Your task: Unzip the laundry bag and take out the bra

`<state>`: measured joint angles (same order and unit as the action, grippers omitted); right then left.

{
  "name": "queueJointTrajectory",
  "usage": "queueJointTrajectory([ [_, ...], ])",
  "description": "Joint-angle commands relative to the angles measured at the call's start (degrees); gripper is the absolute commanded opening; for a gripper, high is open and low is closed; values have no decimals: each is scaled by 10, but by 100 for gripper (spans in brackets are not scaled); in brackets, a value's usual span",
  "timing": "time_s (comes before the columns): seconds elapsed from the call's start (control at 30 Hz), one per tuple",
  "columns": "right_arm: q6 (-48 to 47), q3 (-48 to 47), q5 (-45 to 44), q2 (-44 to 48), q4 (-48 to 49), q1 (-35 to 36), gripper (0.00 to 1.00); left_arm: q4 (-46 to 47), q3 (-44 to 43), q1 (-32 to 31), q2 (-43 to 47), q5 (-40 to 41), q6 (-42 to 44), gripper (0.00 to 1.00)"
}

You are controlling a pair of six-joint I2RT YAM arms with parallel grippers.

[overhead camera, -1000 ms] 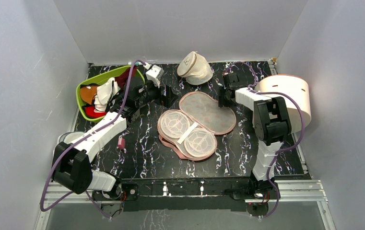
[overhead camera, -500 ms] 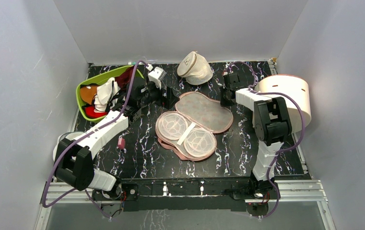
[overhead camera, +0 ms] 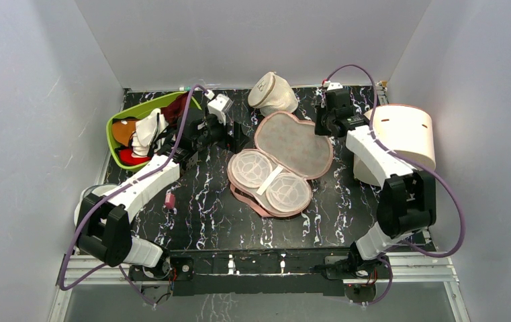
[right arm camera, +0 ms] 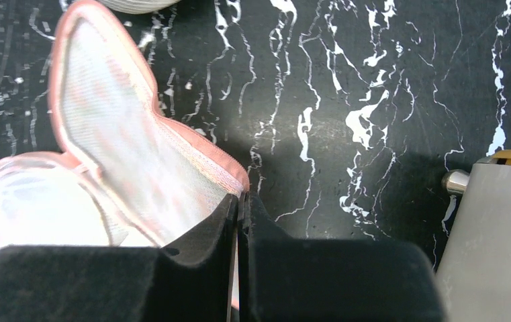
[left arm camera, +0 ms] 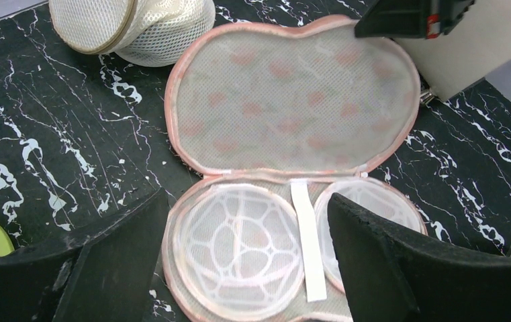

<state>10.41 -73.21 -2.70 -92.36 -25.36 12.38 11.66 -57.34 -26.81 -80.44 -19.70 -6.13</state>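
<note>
Your right gripper (right arm camera: 241,213) is pinching the pink rim of the laundry bag (overhead camera: 279,168). Its fingers are pressed together right at the lid's far-right edge, so that flap is held up off the table (overhead camera: 199,215). The bag itself sits mid-table, unzipped and folded wide open. The mesh-lined lid is toward the back, and the base is toward you with two white ribbed domes (left arm camera: 239,241) side by side and a white strip between them. Your left gripper (left arm camera: 244,221) hangs just over the bag's left side with its fingers spread wide, touching nothing. Further out, a cream pouch (overhead camera: 274,94) lies just behind the lid. A white round bag (overhead camera: 403,131) stands off to the right near your right arm, and a green bin (overhead camera: 138,109) of clothes sits at the far left.
</note>
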Motion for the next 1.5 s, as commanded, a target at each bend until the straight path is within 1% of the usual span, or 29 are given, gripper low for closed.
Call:
queueJointTrajectory([
  [0.0,0,0,-12,47,1,36,0,-5,-22,-1,16,13,16,85],
  [0.1,-4,-6,-32,61,-12,74,0,-10,-20,-2,18,46,21,85],
  [0.27,-5,0,-34,83,-23,125,0,-17,-15,-1,43,108,25,85],
  [0.47,-5,4,-25,99,-39,179,0,-31,-9,-1,68,226,26,88],
  [0.6,0,13,10,107,-38,208,0,-25,0,-1,82,272,31,90],
  [0.7,23,32,56,109,-25,224,0,-28,-1,-1,82,278,33,91],
  [0.83,71,90,135,105,30,236,0,-27,-1,-1,81,275,33,92],
  [1.0,113,157,187,90,85,247,0,-26,1,-1,81,274,33,92],
  [1.3,136,214,226,55,126,250,0,-25,2,-1,79,270,32,92],
  [1.47,135,220,236,58,128,250,0,-25,2,-1,74,267,31,92],
])
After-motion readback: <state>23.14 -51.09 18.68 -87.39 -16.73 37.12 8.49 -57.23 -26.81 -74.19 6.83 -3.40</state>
